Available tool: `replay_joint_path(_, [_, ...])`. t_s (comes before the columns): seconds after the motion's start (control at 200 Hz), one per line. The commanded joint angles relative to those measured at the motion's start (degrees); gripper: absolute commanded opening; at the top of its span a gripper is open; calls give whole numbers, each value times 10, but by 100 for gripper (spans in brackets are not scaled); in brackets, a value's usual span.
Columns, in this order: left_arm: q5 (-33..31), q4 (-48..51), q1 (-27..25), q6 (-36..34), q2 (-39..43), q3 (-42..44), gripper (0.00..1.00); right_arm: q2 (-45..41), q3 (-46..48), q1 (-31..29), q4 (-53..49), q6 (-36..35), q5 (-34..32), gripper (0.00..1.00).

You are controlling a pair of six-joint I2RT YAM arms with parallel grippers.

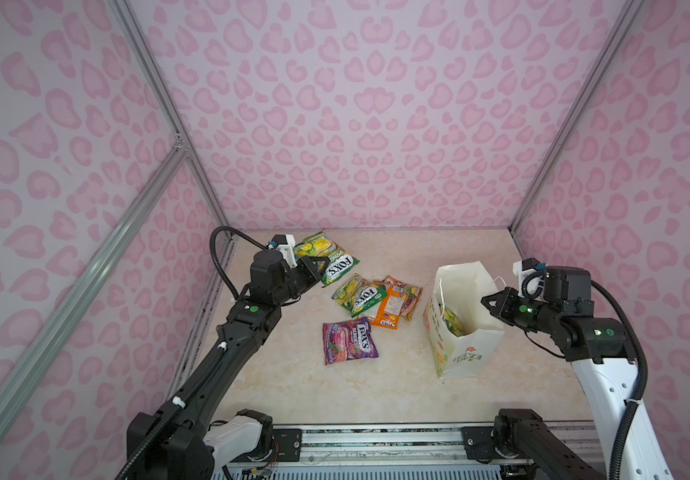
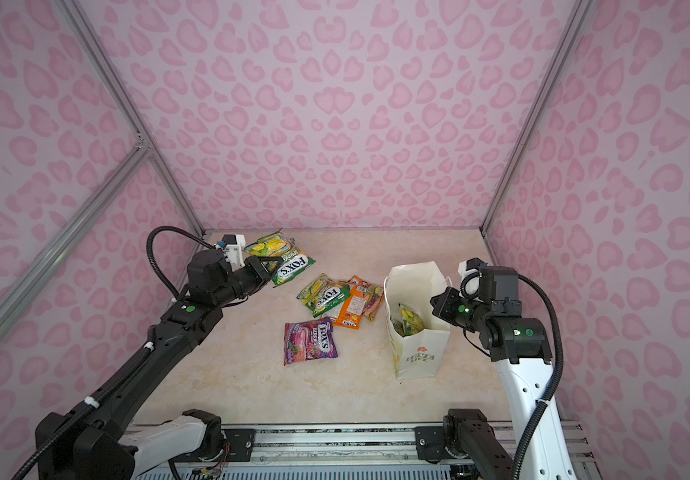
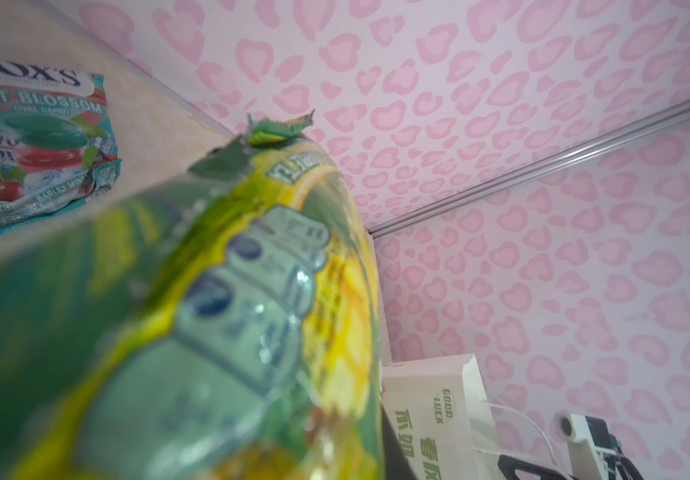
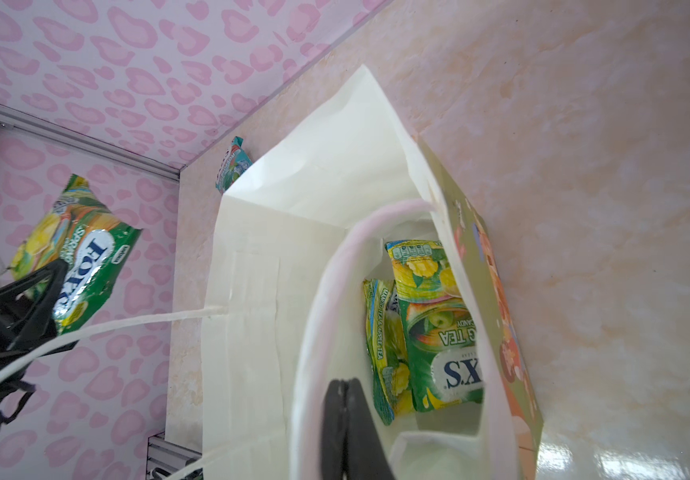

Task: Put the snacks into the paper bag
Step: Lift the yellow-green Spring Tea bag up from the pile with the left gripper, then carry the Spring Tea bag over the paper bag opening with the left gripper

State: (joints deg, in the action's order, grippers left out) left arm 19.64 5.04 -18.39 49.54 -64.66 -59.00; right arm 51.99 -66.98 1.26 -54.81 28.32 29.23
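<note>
My left gripper (image 1: pixel 314 270) is shut on a green-yellow FOX'S pouch (image 1: pixel 328 257), held off the table at the back left. A teal pouch (image 3: pixel 31 149) lies behind it by the back wall. In both top views a purple pouch (image 1: pixel 349 340), a green-yellow one (image 1: pixel 359 295) and an orange one (image 1: pixel 391 311) lie mid-table. The white paper bag (image 1: pixel 463 357) stands open on the right with green-yellow pouches (image 4: pixel 438 324) inside. My right gripper (image 4: pixel 345 382) is shut at the bag's right rim, a handle looping round it; I see nothing between its fingers.
Pink patterned walls (image 1: pixel 376 124) close in the back and both sides, with aluminium posts (image 1: pixel 559 149) at the corners. A metal rail (image 1: pixel 376 440) carrying both arm bases runs along the front edge. A multicoloured pouch (image 1: pixel 409 293) lies under the orange one, close to the bag.
</note>
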Motion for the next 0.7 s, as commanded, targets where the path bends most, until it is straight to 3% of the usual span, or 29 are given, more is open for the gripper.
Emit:
replay_joint_path(0.0, [-59,134,-36,-98,21,-77,19,0,-6,0,-4,-9,-1,0])
replay_joint_path(0.275, [-177,247,-204,-170,-28,-274,19,-3,-28,1,-16,-11,-20,0])
replay_joint_path(0.52, [-243,301,-350,-221,-152,-458,19,0,-64,0,-33,-18,-42,0])
replay_joint_path(0.695, [-273,349,-421,-239,-259,-583,19,6,-83,1,-37,-16,-38,0])
